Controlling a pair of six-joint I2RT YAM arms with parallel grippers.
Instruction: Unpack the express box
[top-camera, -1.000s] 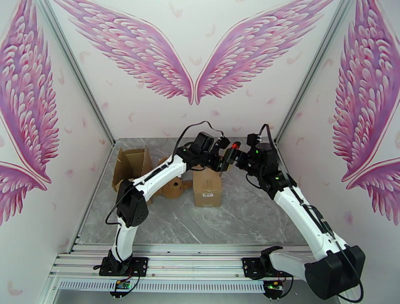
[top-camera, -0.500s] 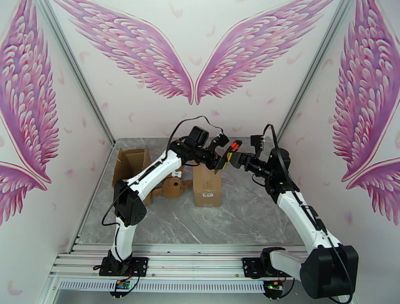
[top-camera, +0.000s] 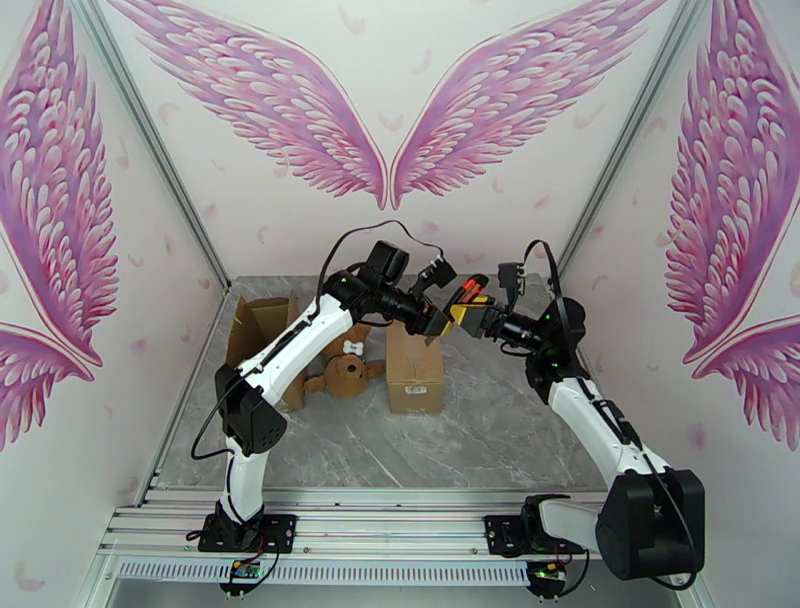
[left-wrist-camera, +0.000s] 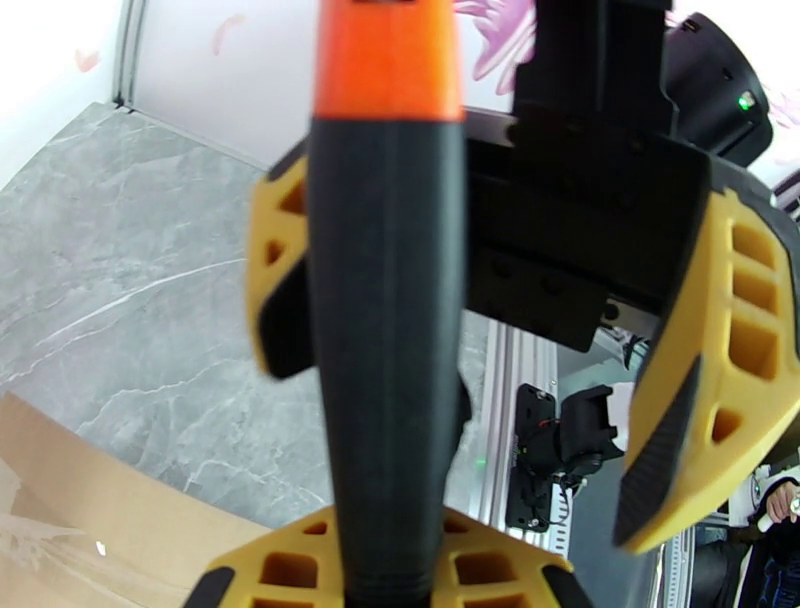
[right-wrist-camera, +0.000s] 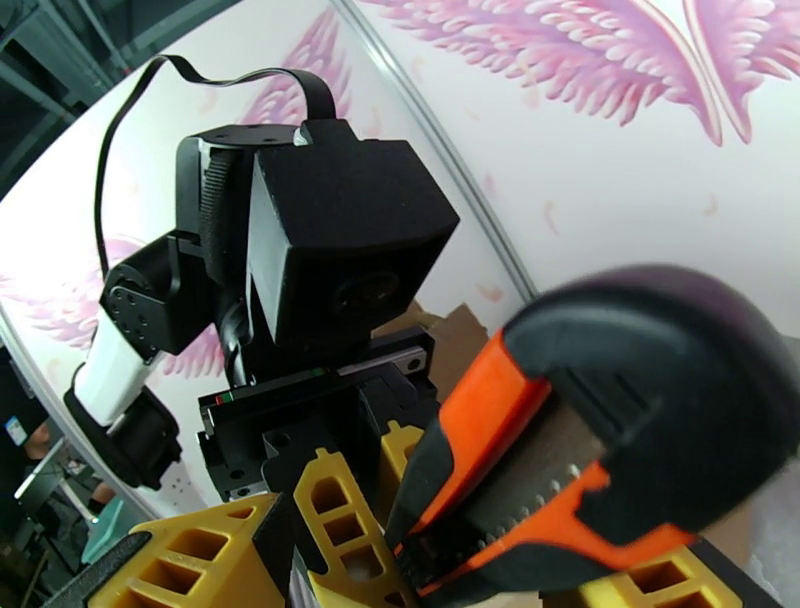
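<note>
The closed express box (top-camera: 414, 372) is seen on the worktop (top-camera: 500, 430), below a utility knife (top-camera: 468, 290) gripped by the left claw (top-camera: 436, 322) and flanked by the open right claw (top-camera: 462, 312); a handover is judged underway, and a firm closing on the handle is called for next.

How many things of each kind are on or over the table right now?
Cardboard boxes: 2, the open box and the closed box
Plush bear: 1
Utility knife: 1
Total: 4
</note>
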